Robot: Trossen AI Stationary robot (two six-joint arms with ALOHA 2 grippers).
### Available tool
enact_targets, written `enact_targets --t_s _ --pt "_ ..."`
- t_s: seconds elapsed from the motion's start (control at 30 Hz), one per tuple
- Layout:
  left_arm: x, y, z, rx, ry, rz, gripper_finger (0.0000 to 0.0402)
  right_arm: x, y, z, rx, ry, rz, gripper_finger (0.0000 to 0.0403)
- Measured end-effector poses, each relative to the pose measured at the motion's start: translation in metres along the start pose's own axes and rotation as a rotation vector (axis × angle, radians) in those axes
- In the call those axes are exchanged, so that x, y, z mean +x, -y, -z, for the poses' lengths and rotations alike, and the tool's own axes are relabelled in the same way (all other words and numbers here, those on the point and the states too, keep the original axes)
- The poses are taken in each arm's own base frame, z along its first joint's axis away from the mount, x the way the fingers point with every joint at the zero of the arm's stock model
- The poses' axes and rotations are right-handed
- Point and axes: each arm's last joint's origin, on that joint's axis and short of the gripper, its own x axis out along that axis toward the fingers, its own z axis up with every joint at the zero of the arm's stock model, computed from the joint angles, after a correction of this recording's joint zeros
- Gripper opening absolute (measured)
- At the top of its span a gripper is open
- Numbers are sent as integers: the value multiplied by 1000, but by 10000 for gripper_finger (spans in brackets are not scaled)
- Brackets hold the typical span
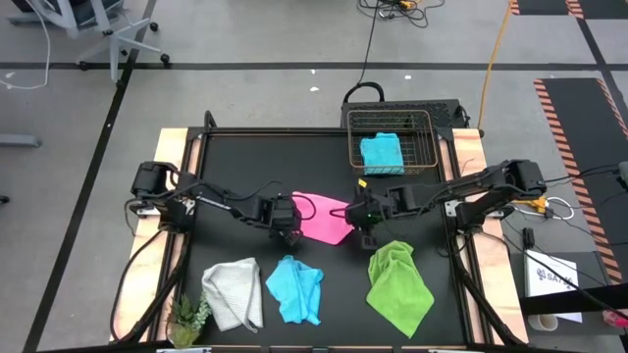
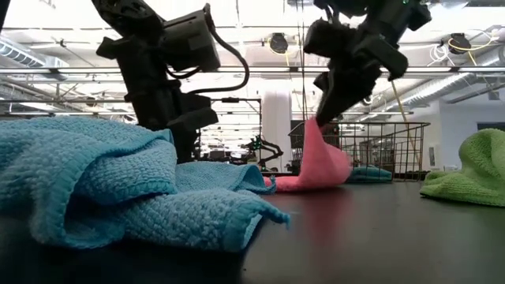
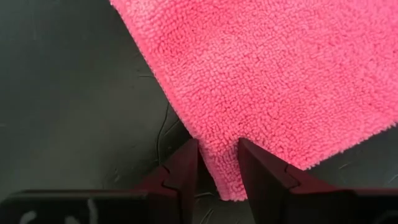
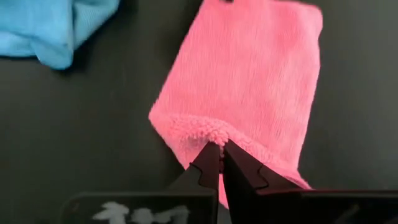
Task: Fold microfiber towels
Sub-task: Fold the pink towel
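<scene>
The pink towel (image 1: 322,218) lies in the middle of the table, its right end raised. My right gripper (image 4: 221,158) is shut on that end, also seen in the low view (image 2: 325,110). My left gripper (image 3: 217,167) points down at the towel's left corner (image 3: 219,177), open, one finger on each side of the corner, which lies flat on the table. A white-grey towel (image 1: 234,292), a light blue towel (image 1: 294,289) and a lime green towel (image 1: 399,284) lie crumpled near the front edge. Another light blue towel (image 1: 381,154) lies folded in the wire basket (image 1: 424,147). My right gripper pinches a bunched bit of the pink towel's edge (image 4: 202,132) between its two fingertips, coming slanting down from the table's right. That end (image 2: 317,138) is lifted and hangs slack below the fingers, while the rest of the towel (image 2: 316,180) lies on the table.
A small green plant (image 1: 186,319) stands at the near left corner. The wire basket stands at the far side, right of centre. Bare black table shows between the pink towel and the row of crumpled towels.
</scene>
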Motion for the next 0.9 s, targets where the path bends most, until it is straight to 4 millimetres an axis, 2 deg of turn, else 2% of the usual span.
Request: enact_targets --t_s 0.53,0.7,0.8,0.9 --pt "2 3 -3 5 55 30 120 -15 4 -34 -2 169 10 0" --pt "2 3 -3 3 54 30 120 -17 4 -39 -49 193 -9 0" --pt "2 3 -3 -9 50 29 118 -13 5 -40 -65 200 -4 0" --pt "-2 5 -6 -8 26 19 97 -2 5 -42 -68 208 -31 0"
